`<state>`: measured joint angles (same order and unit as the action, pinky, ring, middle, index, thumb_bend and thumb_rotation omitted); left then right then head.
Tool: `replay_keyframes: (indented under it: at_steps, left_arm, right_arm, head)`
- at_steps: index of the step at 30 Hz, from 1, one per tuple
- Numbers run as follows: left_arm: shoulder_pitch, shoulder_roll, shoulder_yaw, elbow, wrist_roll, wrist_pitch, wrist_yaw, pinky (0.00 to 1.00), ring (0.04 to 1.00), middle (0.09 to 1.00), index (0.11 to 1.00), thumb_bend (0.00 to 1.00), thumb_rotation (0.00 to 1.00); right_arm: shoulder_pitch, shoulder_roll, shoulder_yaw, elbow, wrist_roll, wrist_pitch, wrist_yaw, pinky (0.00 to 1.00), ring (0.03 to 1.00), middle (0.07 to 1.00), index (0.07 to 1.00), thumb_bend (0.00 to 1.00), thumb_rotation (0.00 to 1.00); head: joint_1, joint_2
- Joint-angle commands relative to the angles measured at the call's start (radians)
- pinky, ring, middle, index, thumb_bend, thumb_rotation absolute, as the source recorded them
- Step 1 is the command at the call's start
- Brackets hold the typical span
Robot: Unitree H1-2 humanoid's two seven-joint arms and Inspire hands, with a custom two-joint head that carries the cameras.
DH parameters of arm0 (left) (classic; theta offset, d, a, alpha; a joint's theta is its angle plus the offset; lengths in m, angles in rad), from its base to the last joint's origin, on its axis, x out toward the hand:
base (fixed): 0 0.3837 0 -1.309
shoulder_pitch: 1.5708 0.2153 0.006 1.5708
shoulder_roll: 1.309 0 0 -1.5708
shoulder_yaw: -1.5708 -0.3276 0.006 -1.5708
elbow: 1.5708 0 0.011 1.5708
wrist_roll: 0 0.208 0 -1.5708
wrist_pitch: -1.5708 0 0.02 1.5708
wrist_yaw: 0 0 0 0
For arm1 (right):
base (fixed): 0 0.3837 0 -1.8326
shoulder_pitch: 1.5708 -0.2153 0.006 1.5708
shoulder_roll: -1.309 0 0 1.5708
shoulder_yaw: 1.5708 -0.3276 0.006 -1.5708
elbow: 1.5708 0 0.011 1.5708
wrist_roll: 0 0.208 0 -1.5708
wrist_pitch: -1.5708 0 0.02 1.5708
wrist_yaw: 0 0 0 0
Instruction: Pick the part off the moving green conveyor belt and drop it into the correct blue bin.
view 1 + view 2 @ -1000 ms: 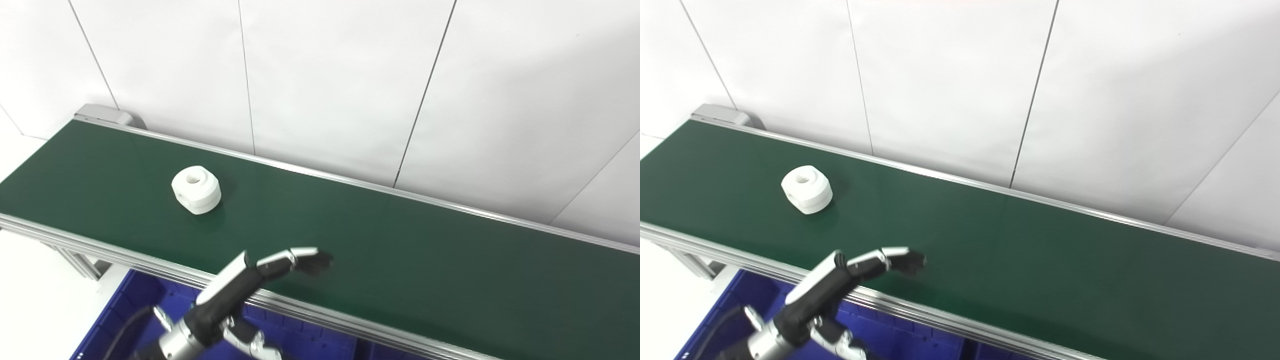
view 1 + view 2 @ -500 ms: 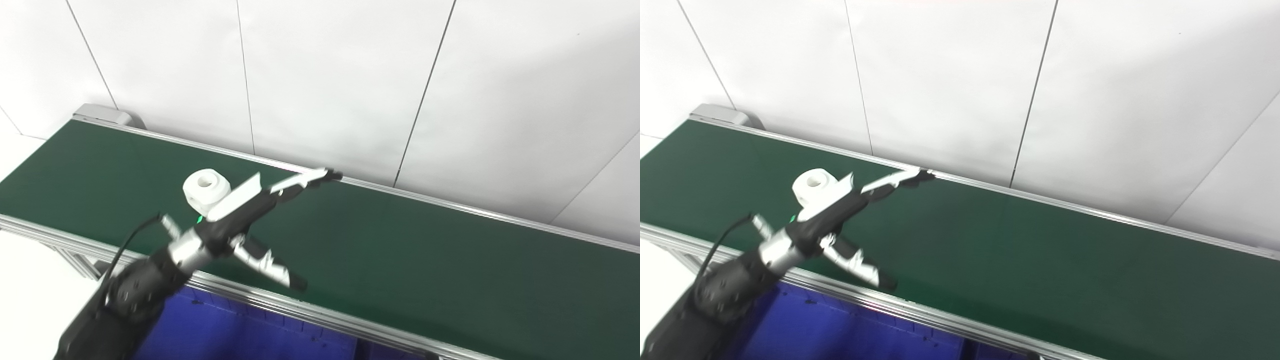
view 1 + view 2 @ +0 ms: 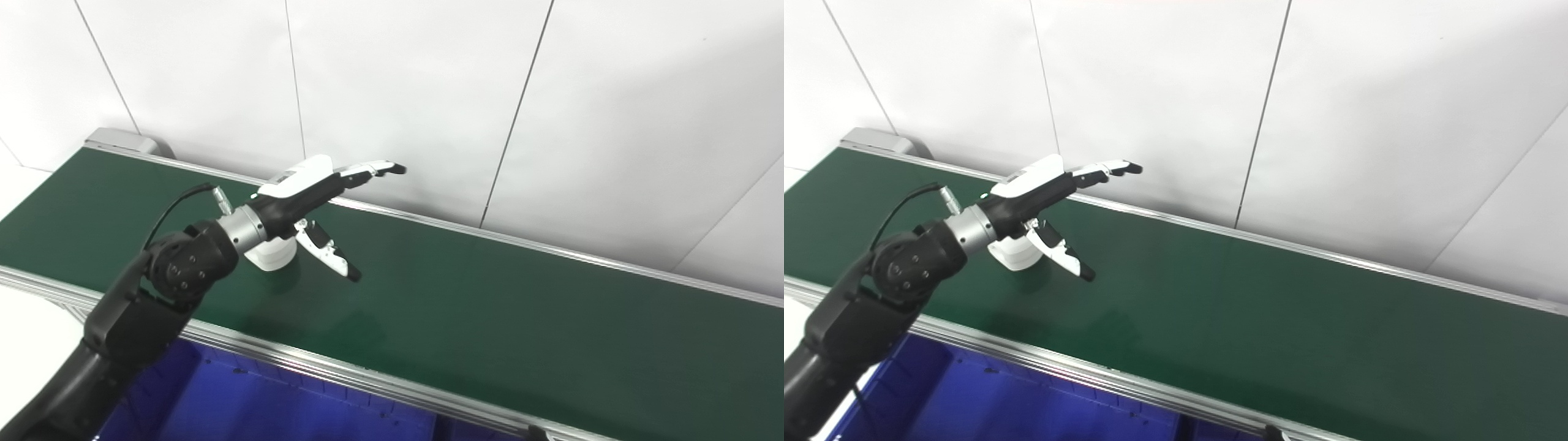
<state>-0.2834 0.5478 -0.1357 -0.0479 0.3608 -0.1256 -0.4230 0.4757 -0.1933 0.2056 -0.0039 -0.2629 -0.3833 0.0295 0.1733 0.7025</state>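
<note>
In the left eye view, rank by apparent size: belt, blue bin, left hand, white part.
1. Belt
2. Blue bin, cut off by the frame
3. Left hand, raised nearer the camera
4. White part, mostly hidden behind the hand

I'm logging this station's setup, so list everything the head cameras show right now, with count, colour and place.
part: one, white, round, on the belt toward its left end, mostly hidden behind the left hand.
conveyor belt: one, dark green, running from upper left to lower right across the view.
belt rails: two, silver metal, along the near and far edges of the belt.
end housing: one, grey, at the belt's far left end.
bin: one visible, blue, below the near rail at the bottom; a dark divider or edge shows at its right.
wall panels: several, white, behind the belt.
left hand: one, black and white, open, fingers spread over the part, not yet closed on it.
right hand: only a black and white fingertip in view, at the bottom edge, right of centre.
</note>
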Motion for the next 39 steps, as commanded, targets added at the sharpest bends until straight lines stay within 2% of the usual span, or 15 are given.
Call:
replay_keyframes:
  at_steps: [1,3,7,14,19,27,29,31,34,37,39]
  left_arm:
    - [-0.060,0.030,0.000,0.016,0.014,0.001,0.000,0.96,0.960,0.965,0.942,0.94,0.12]
    - [-0.071,0.036,-0.008,0.044,0.031,0.000,-0.005,0.98,0.967,0.972,0.949,0.94,0.13]
    - [-0.102,0.061,-0.036,0.124,0.089,-0.032,-0.005,1.00,0.967,0.969,0.953,0.99,0.15]
    - [-0.116,0.097,-0.070,0.148,0.162,-0.026,-0.018,1.00,0.984,0.979,0.952,1.00,0.12]
    - [-0.119,0.122,-0.105,0.150,0.218,0.000,-0.057,1.00,1.000,0.996,0.949,1.00,0.11]
    - [-0.111,0.139,-0.157,0.152,0.303,0.080,-0.147,1.00,1.000,1.000,0.952,1.00,0.11]
    - [-0.106,0.139,-0.166,0.163,0.321,0.081,-0.148,1.00,1.000,1.000,0.948,1.00,0.11]
    - [-0.101,0.132,-0.172,0.183,0.336,0.076,-0.130,1.00,1.000,1.000,0.942,1.00,0.09]
    - [-0.088,0.118,-0.177,0.210,0.355,0.043,-0.069,1.00,1.000,1.000,0.939,1.00,0.05]
    - [-0.074,0.088,-0.184,0.276,0.401,-0.029,0.095,1.00,0.989,0.990,0.922,0.98,0.01]
    - [-0.076,0.062,-0.190,0.333,0.423,-0.071,0.194,0.97,0.967,0.975,0.904,0.93,0.00]
  right_arm:
    - [-0.001,-0.006,-0.005,-0.024,0.015,-0.033,0.006,0.84,0.863,0.890,0.908,0.85,0.32]
    - [0.001,-0.008,-0.004,-0.028,0.015,-0.029,0.008,0.84,0.867,0.893,0.910,0.84,0.32]
    - [0.005,-0.011,-0.004,-0.030,0.012,-0.039,0.005,0.84,0.867,0.894,0.912,0.84,0.33]
    - [0.010,-0.014,-0.006,-0.040,0.002,-0.028,0.002,0.84,0.867,0.890,0.915,0.84,0.34]
    - [0.016,-0.015,-0.006,-0.054,0.008,-0.015,0.009,0.84,0.875,0.889,0.918,0.84,0.34]
    - [0.017,-0.016,-0.009,-0.051,0.017,-0.020,0.012,0.84,0.874,0.891,0.919,0.84,0.34]
    - [0.016,-0.016,-0.009,-0.049,0.023,-0.023,0.015,0.84,0.874,0.892,0.920,0.83,0.33]
    - [0.017,-0.016,-0.010,-0.050,0.019,-0.026,0.013,0.84,0.871,0.891,0.920,0.83,0.33]
    - [0.018,-0.016,-0.013,-0.055,0.018,-0.020,0.013,0.85,0.871,0.888,0.918,0.83,0.33]
    - [0.019,-0.016,-0.015,-0.057,0.024,-0.016,0.015,0.85,0.875,0.887,0.917,0.84,0.32]
    - [0.017,-0.017,-0.015,-0.055,0.029,-0.020,0.018,0.84,0.878,0.892,0.918,0.83,0.32]
  head:
    - [0.001,0.000]
    - [0.004,0.002]
    - [0.012,0.005]
    - [0.024,0.009]
    - [0.030,0.013]
    - [0.037,0.016]
    - [0.037,0.016]
    - [0.038,0.017]
    - [0.038,0.019]
    - [0.039,0.022]
    - [0.038,0.022]
